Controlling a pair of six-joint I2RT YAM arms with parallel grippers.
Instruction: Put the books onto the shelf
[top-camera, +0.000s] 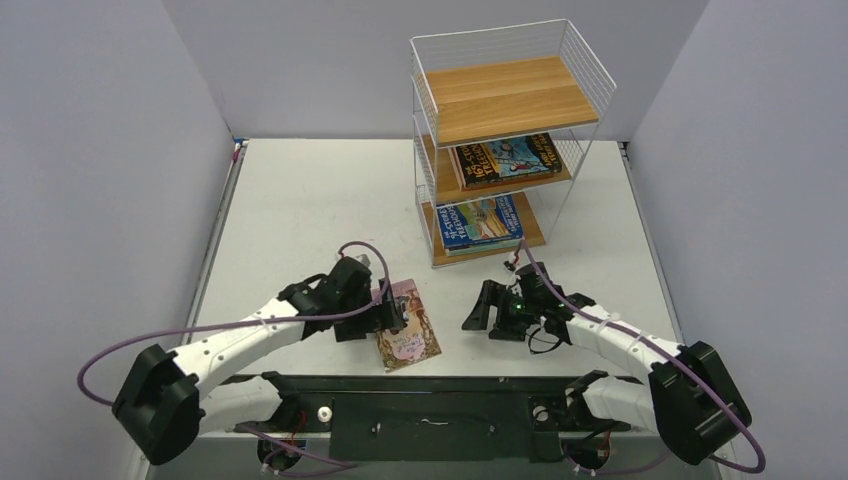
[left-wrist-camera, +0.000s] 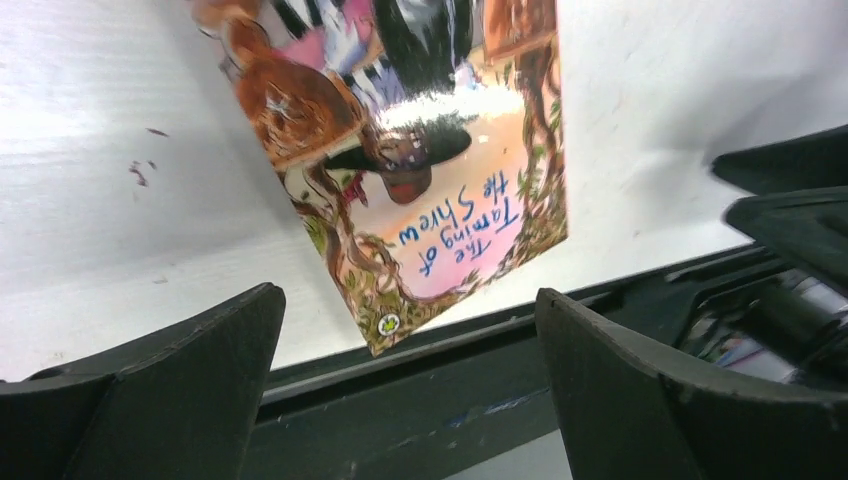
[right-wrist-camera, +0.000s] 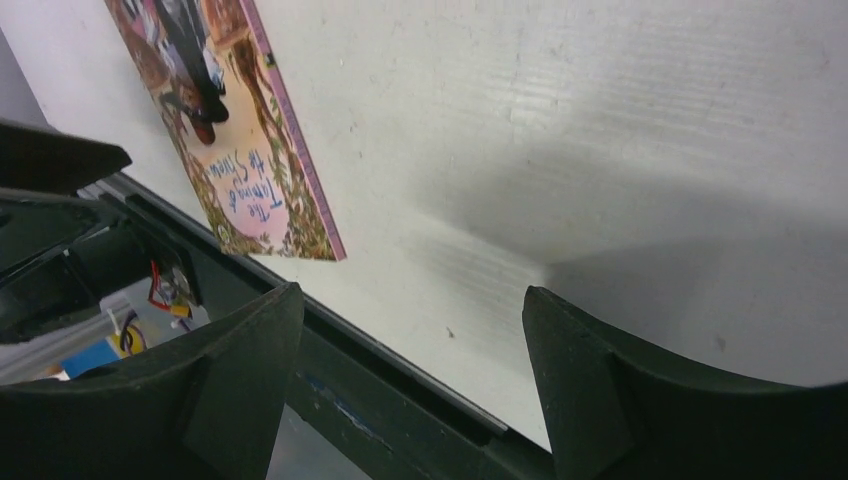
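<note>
The pink book (top-camera: 408, 330) lies flat on the white table (top-camera: 300, 200), near the front edge, with its cover up. Blue letters on it say "The Taming of the Shrew". Its near corner sits just beside the black plate (top-camera: 430, 405) that runs along the front of the table.

The left gripper (top-camera: 385, 310) hangs low at the left edge of this book. Its 2 fingers (left-wrist-camera: 200, 370) stand wide apart and hold nothing. They do not touch the book.

The right gripper (top-camera: 480, 310) is near the book's right side, over bare table. Its 2 fingers (right-wrist-camera: 600, 380) are apart too, and nothing is between them.

The shelf (top-camera: 510, 98) stands at the back of the table, with its front left corner close to the pink book. Its top board is bare. A dark book (top-camera: 505, 158) lies flat on the middle board. A blue book (top-camera: 480, 222) lies flat on the bottom board.
</note>
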